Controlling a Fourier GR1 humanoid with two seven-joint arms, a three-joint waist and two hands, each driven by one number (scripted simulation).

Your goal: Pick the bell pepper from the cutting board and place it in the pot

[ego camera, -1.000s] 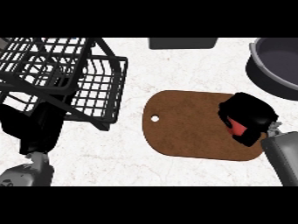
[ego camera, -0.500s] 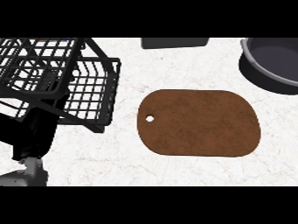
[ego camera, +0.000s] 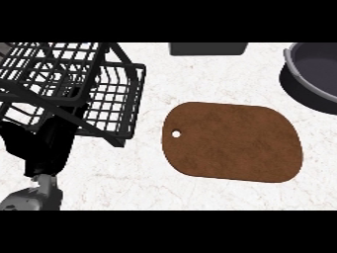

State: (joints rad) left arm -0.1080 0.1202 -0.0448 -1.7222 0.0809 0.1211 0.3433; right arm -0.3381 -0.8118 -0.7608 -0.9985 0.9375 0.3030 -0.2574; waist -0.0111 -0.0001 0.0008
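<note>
The brown cutting board (ego camera: 233, 142) lies bare on the white counter, with a small hole near its left edge. The dark grey pot (ego camera: 324, 76) stands at the upper right, cut by the frame's edge; the part of its inside that shows holds nothing. No bell pepper shows anywhere. My left hand (ego camera: 41, 147) rests at the lower left, fingers up and relaxed, partly behind the wire rack. My right hand is out of view.
A black wire dish rack (ego camera: 62, 84) fills the upper left and overhangs my left hand. A dark rectangular object (ego camera: 207, 48) sits at the top edge, between rack and pot.
One second ago my right hand was curled round the red pepper at the board's right edge. Hand and pepper then left the view, and the board is now bare.
</note>
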